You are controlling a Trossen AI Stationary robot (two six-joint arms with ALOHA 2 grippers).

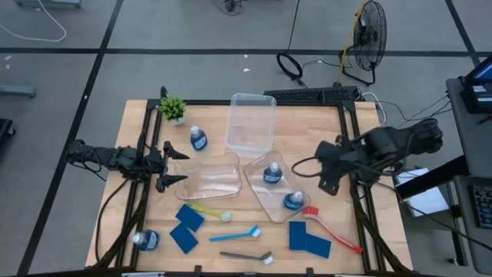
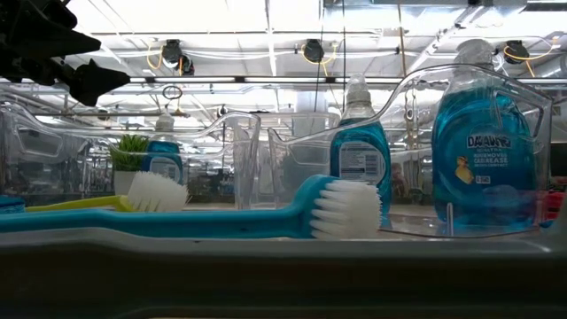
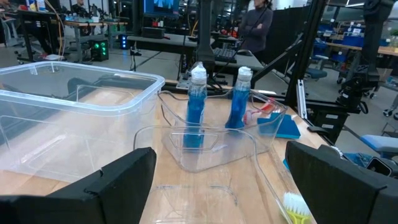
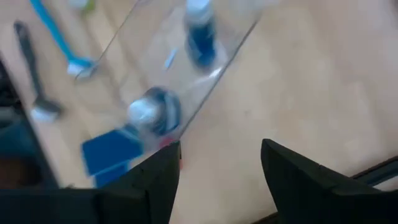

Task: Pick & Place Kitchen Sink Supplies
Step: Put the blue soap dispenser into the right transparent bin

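Two blue-liquid bottles point(image 1: 271, 174) point(image 1: 294, 201) stand upright in a tilted clear bin point(image 1: 261, 192) at mid-table. A third bottle point(image 1: 198, 138) stands near the plant, and another point(image 1: 146, 240) stands at the near left. Blue sponges point(image 1: 188, 218) point(image 1: 307, 240) lie flat near the front edge, among the yellow-green point(image 1: 207, 210), light-blue point(image 1: 234, 233), dark-grey point(image 1: 244, 256) and red point(image 1: 330, 227) brushes. My right gripper point(image 1: 331, 185) point(image 4: 221, 155) hangs open above bare wood to the right of the tilted bin, pointing steeply down and holding nothing. My left gripper point(image 1: 175, 165) point(image 3: 221, 162) waits open and level at the left bin's point(image 1: 204, 175) edge.
A third clear bin point(image 1: 251, 121) stands at the far middle. A small green potted plant point(image 1: 173, 108) sits at the far left corner. Bare wood lies to the right of the tilted bin. A fan and cables are on the floor beyond the table.
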